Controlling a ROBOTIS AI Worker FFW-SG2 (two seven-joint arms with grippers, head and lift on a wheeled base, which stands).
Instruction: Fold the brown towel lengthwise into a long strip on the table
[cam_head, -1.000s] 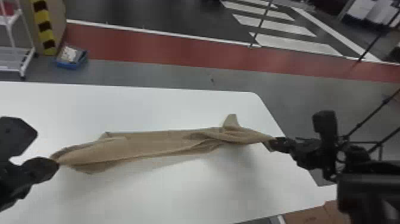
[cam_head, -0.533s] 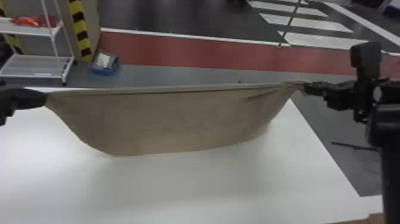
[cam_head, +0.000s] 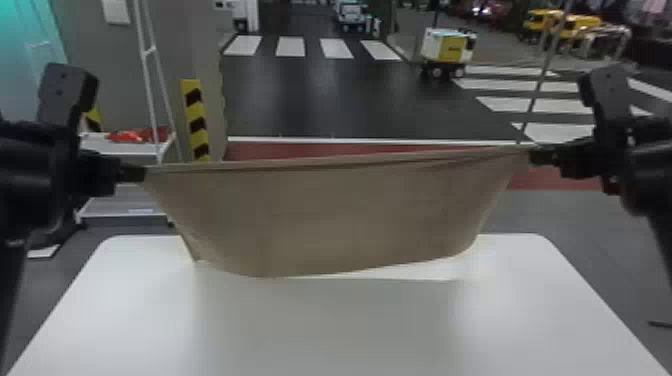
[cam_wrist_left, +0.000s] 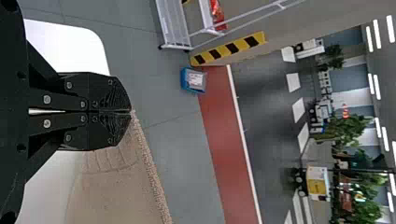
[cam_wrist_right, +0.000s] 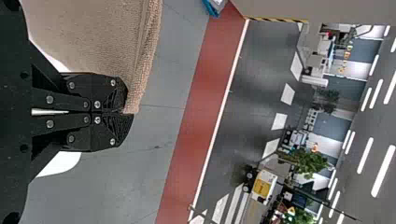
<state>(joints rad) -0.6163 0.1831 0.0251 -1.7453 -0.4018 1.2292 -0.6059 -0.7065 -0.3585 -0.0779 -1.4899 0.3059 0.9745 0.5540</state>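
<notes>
Grippers, black, flat-fingered, two: your left gripper and your right gripper, fingers closed, each pinching one upper corner. Brown cloth towel, one: stretched between them, hanging over one white table. Versus one second ago: a bunched strip then, a hanging sheet now. Beyond: one white metal rack, one yellow-black striped guard. Towel blocks your view of the table's far edge.
</notes>
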